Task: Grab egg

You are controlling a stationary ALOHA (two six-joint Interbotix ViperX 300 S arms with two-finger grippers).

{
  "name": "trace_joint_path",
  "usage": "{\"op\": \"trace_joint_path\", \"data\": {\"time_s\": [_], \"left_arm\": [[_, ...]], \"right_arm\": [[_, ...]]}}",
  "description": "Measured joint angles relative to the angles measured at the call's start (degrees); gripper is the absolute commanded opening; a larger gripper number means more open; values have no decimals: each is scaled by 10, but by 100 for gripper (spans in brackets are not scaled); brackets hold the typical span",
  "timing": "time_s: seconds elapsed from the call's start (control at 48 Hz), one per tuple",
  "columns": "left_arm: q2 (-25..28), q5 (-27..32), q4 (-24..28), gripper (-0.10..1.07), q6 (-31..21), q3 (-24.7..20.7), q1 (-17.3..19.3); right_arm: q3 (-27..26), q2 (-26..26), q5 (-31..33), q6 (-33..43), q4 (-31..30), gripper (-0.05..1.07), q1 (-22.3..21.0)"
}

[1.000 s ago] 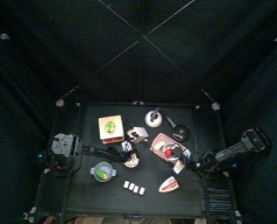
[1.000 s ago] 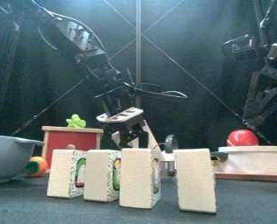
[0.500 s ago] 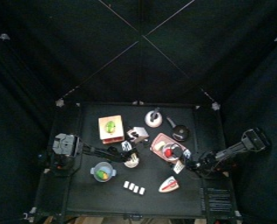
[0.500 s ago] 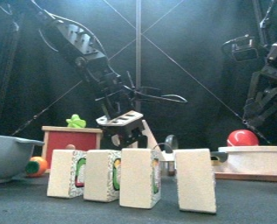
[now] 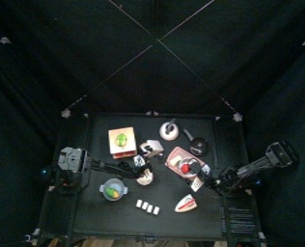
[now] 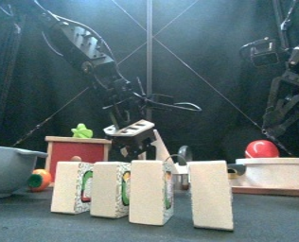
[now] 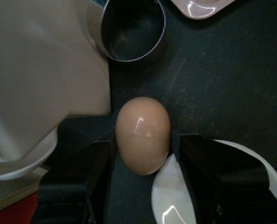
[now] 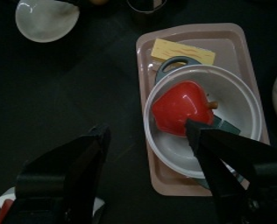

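The egg (image 7: pixel 142 133), a smooth pale oval, lies on the black table, seen in the left wrist view. My left gripper (image 7: pixel 152 149) is open and straddles it, one jaw on each side with a small gap to either. From above, that left gripper (image 5: pixel 137 167) sits just left of the table's middle. In the front view the left gripper (image 6: pixel 141 138) hangs low behind the white blocks, which hide the egg. My right gripper (image 8: pixel 152 153) stands wide open above a pink tray, holding nothing.
A dark metal cup (image 7: pixel 134 31) stands close beyond the egg, and a white dish (image 7: pixel 211 188) lies beside it. The pink tray (image 8: pixel 165 52) carries a bowl with a red object (image 8: pixel 182 107). Several white blocks (image 6: pixel 131 189) line the front edge. A green-filled bowl (image 5: pixel 113 188) and a red box (image 5: pixel 121 138) stand at the left.
My left gripper has sunk a little toward the table. The right arm has not moved.
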Motion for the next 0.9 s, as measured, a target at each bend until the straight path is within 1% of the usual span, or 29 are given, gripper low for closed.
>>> {"op": "trace_joint_path", "data": {"time_s": [0.25,0.396,0.667,0.896], "left_arm": [[-2,2,0,77,0,-1,0],[-13,4,0,77,-1,-1,-3],[-25,41,3,77,0,-8,-18],[-25,43,4,77,0,-8,-20]], "right_arm": [[0,0,0,0,0,98,0],[0,0,0,0,0,98,0],[1,0,0,0,-1,98,0],[1,0,0,0,0,98,0]]}}
